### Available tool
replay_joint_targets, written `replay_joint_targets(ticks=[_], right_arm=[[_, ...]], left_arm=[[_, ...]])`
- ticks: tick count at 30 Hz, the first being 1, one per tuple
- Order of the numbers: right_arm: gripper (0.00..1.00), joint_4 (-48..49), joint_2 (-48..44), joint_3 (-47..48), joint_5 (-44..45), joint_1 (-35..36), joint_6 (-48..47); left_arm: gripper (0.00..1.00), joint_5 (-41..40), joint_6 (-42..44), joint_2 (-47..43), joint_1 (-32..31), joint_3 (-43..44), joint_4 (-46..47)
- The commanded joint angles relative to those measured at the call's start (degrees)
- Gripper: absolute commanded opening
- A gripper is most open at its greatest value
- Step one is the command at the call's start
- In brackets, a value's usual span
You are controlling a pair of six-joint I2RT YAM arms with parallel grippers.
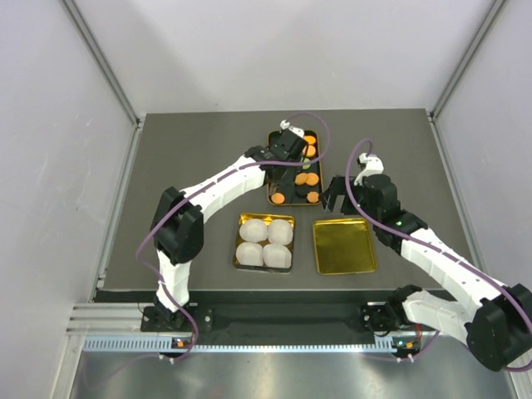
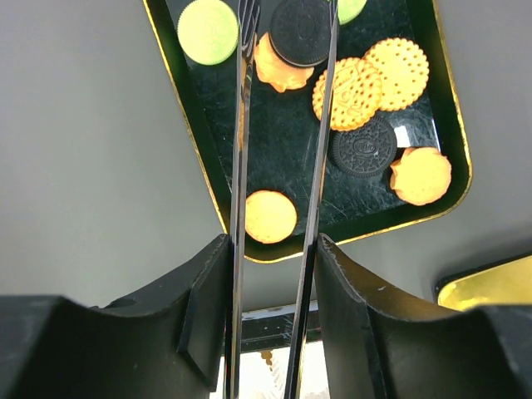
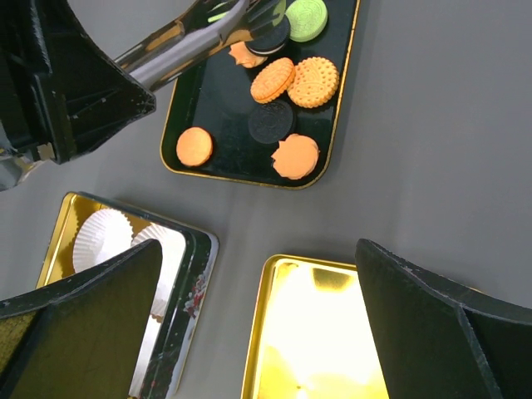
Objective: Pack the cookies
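Several cookies lie in a dark gold-rimmed tray (image 1: 272, 170): orange ones (image 2: 346, 93), two green ones (image 2: 208, 31) and a black sandwich one (image 2: 363, 150). My left gripper (image 1: 287, 145) is over this tray and is partly open, holding metal tongs (image 2: 241, 166). It also shows in the left wrist view (image 2: 272, 249). The tong tips stand on either side of another black sandwich cookie (image 2: 301, 32); I cannot tell if it is pinched. My right gripper (image 1: 332, 198) is open and empty. It hovers over the table just beyond the empty gold tray (image 3: 324, 332).
A gold tray (image 1: 238, 219) holding several white paper cup liners (image 1: 252, 229) sits at the near left of the empty gold tray (image 1: 343, 246). The cookie tray (image 3: 224, 100) lies beyond both. White walls enclose the dark table.
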Motion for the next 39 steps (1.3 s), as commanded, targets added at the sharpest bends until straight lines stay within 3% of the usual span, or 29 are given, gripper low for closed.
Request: replay_joint_targets(ticks=[1,16,39], right_arm=[[1.00,1.5,-0.4,0.4,-0.1,-0.2,-1.1],[1.00,1.3,-0.7,0.4,-0.3,-0.2,-1.1],[1.00,1.2,-0.8,0.5,-0.4,-0.3,-1.3]], left_arm=[[0.48,-1.1,1.3,0.8,-0.6,2.9,-0.2],[0.51,-2.1,1.9,3.6,-1.5,5.1,-1.2],[0.38,-4.9,3.9,2.0,-1.7,6.2,-2.3]])
